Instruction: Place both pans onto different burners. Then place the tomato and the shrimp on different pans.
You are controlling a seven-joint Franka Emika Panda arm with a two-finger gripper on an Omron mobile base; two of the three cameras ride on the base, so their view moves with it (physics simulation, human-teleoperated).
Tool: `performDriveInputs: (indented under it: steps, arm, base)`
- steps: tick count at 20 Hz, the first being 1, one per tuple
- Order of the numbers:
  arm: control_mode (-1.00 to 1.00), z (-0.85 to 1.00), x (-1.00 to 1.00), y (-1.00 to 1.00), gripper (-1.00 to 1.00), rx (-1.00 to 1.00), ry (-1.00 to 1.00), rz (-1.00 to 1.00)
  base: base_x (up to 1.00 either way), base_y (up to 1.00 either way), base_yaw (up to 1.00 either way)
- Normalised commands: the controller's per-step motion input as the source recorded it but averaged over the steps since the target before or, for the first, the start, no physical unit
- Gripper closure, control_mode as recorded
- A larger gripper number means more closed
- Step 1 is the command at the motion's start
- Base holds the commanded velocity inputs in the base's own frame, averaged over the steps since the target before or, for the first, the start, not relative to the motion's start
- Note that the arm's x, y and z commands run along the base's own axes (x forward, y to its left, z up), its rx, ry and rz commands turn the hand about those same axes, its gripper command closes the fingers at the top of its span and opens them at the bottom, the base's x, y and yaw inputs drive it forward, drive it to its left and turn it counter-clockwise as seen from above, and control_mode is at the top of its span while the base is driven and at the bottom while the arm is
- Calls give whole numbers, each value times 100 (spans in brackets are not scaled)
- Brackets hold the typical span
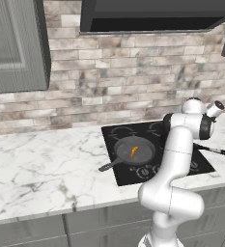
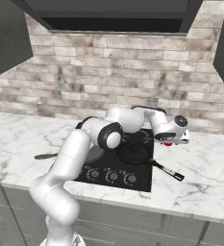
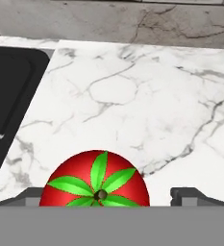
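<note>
The tomato rests on the marble counter just right of the black cooktop. My gripper is open and low over it. One fingertip sits close to the tomato's side and the other stands apart. From the right base view, the tomato peeks out red under the gripper. The shrimp lies in the dark grey skillet on a front burner. The blacker pan with its long thin handle sits on the cooktop's right side. A bare burner ring shows behind the skillet.
Knobs line the cooktop's front edge. A range hood hangs above against the brick wall. Marble counter stretches wide to the left and a narrower strip lies to the right.
</note>
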Motion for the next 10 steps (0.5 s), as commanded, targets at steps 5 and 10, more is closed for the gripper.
performDriveInputs:
  steps: [5, 10]
  arm:
    - [-100, -11, 7, 8, 100, 0, 0, -1]
    - [-100, 0, 1, 11, 100, 0, -1, 0]
  base:
    - [0, 0, 0]
    - [0, 0, 0]
